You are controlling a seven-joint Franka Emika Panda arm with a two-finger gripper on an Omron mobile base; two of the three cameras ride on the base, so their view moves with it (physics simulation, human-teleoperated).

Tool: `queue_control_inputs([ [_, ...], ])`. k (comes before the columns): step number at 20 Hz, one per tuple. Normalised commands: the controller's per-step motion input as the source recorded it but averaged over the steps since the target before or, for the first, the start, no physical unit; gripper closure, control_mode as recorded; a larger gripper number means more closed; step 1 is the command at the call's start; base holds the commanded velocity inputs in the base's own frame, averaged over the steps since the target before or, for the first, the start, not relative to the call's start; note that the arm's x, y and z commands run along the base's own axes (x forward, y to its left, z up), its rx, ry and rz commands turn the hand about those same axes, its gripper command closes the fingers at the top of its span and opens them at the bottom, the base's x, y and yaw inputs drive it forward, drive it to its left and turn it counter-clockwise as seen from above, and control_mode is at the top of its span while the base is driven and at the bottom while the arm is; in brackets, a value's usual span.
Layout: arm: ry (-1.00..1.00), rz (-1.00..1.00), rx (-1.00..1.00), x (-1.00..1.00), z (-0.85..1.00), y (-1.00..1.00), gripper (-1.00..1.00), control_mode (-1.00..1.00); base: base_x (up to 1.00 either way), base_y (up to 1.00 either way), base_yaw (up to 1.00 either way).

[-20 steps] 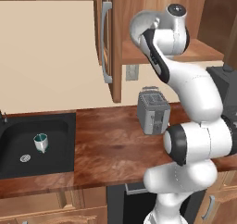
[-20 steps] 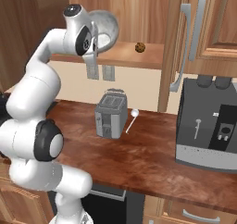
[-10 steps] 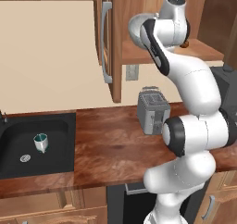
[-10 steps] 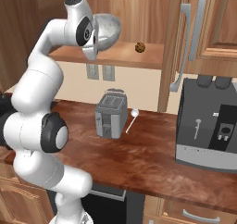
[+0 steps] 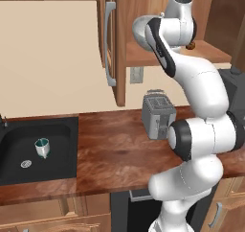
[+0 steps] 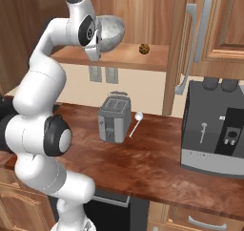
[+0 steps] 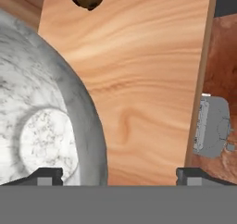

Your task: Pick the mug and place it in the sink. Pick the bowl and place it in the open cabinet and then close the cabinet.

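Grey-white speckled bowl was positioned at the cabinet shelf. Gripper jaws were spread wide, nothing held.

Even, bright, rendered light is falling everywhere, casting soft shadows under the cabinet, with slight pixelation and no glare.

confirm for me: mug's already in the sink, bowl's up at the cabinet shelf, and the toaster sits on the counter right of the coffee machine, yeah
Not quite. The mug does stand in the sink, and the bowl is up at the cabinet shelf. But the right base view shows the toaster on the counter to the left of the coffee machine, not its right.
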Motion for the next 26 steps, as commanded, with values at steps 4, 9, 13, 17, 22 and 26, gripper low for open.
queue_control_inputs([
  [4, -0.05, 0.0, 0.0, 0.0, 0.0, 0.0, -1.0, -1.0, 0.0, 0.0, 0.0],
  [9, -0.23, 0.0, 0.0, 0.0, 0.06, 0.0, -1.0, -1.0, 0.0, 0.0, 0.0],
  [13, -0.3, 0.0, 0.0, 0.0, 0.16, 0.0, -1.0, -1.0, 0.0, 0.0, 0.0],
  [17, -0.22, 0.0, 0.0, 0.0, 0.13, 0.0, -1.0, -1.0, 0.0, 0.0, 0.0],
  [22, -0.14, 0.0, 0.0, -0.13, 0.3, 0.0, -1.0, -1.0, 0.0, 0.0, 0.0],
  [26, -0.18, 0.0, 0.0, -0.51, 0.48, 0.0, -1.0, -1.0, 0.0, 0.0, 0.0],
])
